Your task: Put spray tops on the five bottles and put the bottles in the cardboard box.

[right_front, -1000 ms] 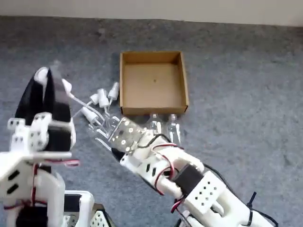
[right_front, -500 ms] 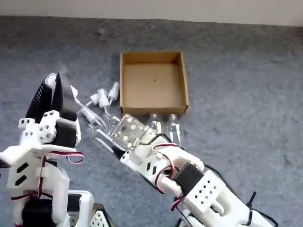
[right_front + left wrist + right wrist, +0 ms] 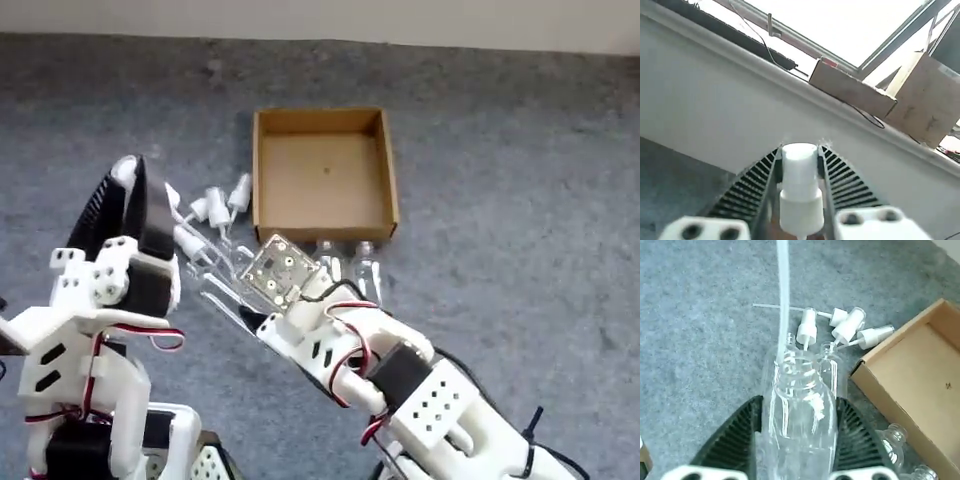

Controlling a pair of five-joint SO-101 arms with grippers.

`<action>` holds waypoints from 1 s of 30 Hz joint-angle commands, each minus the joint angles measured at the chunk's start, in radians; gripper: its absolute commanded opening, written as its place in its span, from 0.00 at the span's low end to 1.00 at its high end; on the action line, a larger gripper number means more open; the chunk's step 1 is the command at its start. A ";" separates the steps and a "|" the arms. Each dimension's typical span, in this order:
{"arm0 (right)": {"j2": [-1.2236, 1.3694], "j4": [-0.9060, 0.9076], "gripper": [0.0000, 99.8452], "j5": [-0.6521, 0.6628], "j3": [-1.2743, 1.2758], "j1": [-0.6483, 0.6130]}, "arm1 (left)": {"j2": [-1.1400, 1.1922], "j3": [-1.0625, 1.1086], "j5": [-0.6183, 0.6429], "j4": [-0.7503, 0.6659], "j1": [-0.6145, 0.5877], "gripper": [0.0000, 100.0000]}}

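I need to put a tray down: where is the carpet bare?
Bare carpet lies right of the cardboard box and behind it. Crowded: spray tops left of the box, bottles along its near wall.

Most likely an office or lab room pressed into service as a makeshift robot test spot. Grey short-pile carpet (image 3: 520, 200) as the work surface, ending at a plain white wall (image 3: 400, 20). Bright window (image 3: 840, 25) above a white ledge, with cardboard boxes (image 3: 850, 92) and a loose cable (image 3: 752, 37) along it. Two white printed arms (image 3: 380, 370) with bare servo wires; bottles (image 3: 365, 270) and spray tops (image 3: 215, 205) laid straight on the carpet
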 commanded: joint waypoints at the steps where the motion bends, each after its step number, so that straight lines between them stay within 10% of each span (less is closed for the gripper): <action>1: -0.004 -0.005 0.00 -0.006 -0.070 0.012 | 0.012 -0.042 -0.002 -0.071 -0.033 0.01; 24: -0.005 -0.005 0.00 -0.014 -0.077 0.018 | 0.004 0.180 -0.061 0.095 0.147 0.01; 30: -0.005 -0.005 0.00 -0.215 -0.077 0.082 | 0.002 0.252 -0.166 0.095 0.259 0.01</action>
